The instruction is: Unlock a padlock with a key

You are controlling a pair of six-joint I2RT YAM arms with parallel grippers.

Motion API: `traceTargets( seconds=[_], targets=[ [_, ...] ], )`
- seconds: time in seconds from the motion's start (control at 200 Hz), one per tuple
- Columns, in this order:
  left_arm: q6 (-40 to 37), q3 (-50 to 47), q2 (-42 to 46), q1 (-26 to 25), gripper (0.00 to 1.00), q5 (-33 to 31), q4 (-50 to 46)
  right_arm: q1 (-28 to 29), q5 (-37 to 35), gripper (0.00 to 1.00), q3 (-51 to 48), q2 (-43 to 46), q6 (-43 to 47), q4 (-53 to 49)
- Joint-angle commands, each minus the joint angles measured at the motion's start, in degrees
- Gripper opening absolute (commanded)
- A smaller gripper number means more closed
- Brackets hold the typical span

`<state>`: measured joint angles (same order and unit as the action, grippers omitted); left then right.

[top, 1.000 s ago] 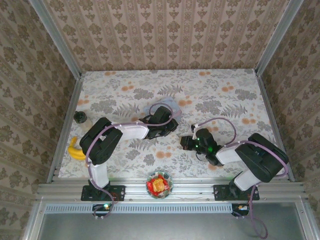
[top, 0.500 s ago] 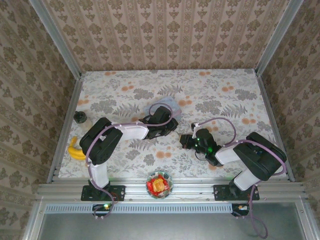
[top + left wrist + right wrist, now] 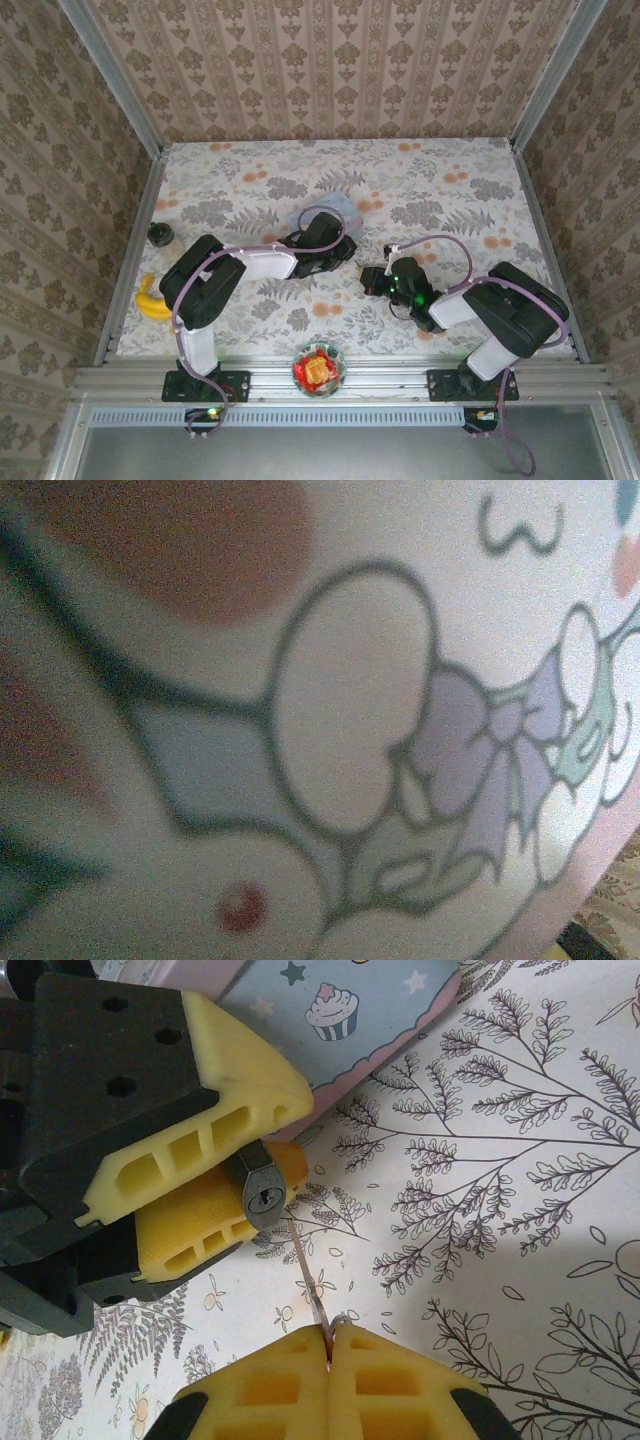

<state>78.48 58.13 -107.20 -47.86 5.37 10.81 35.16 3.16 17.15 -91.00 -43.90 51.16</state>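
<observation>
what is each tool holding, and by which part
Left tool clamps the padlock by its body, keyhole end exposed. Right tool pinches the key by its base, thin blade sticking out toward the padlock.

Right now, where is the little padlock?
In the right wrist view, the padlock sits left of centre, pinched in the left gripper, just above the key and below the blue tin.

Your top cam: bright, even, soft light from above, nothing blown out. Arms drop just faint, fuzzy shadows on table [image 3: 450,190].

Your left wrist cam: pressed up close to cartoon tin [image 3: 350,730], so print's smeared, grainy, way out of focus. Colours go muddy and dimmer toward left side.

Your right wrist cam: crisp and well lit. Padlock [image 3: 262,1192] face sharp, mild sheen on metal, soft shadow on table right beneath it.
</observation>
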Motion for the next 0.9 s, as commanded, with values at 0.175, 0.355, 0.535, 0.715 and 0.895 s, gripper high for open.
traceTargets(
  seconds=[0.175,0.355,0.535,0.715,0.895],
  targets=[
    [6.31,-1.0,-3.19,-0.04,0.0,7.99,-0.62,0.44,-1.92,0.0,0.27,-0.93,-0.55,3.78],
    [6.42,-0.92,-3.6,-0.13,0.0,8.26,-0.39,0.44,-2.02,0.0,0.98,-1.27,-0.48,3.38],
    [6.49,-0.74,-3.81,-0.13,0.0,8.6,-0.33,0.44,-1.85,0.0,1.39,-2.33,-0.44,4.36],
    [6.51,-0.66,-3.94,-0.13,0.0,8.65,-0.27,0.39,-1.69,0.0,1.49,-3.06,-0.66,5.66],
    [6.86,-0.65,-4.25,-0.07,0.0,9.04,0.0,0.44,-2.26,0.0,1.22,-2.72,-0.66,5.97]
  ],
)
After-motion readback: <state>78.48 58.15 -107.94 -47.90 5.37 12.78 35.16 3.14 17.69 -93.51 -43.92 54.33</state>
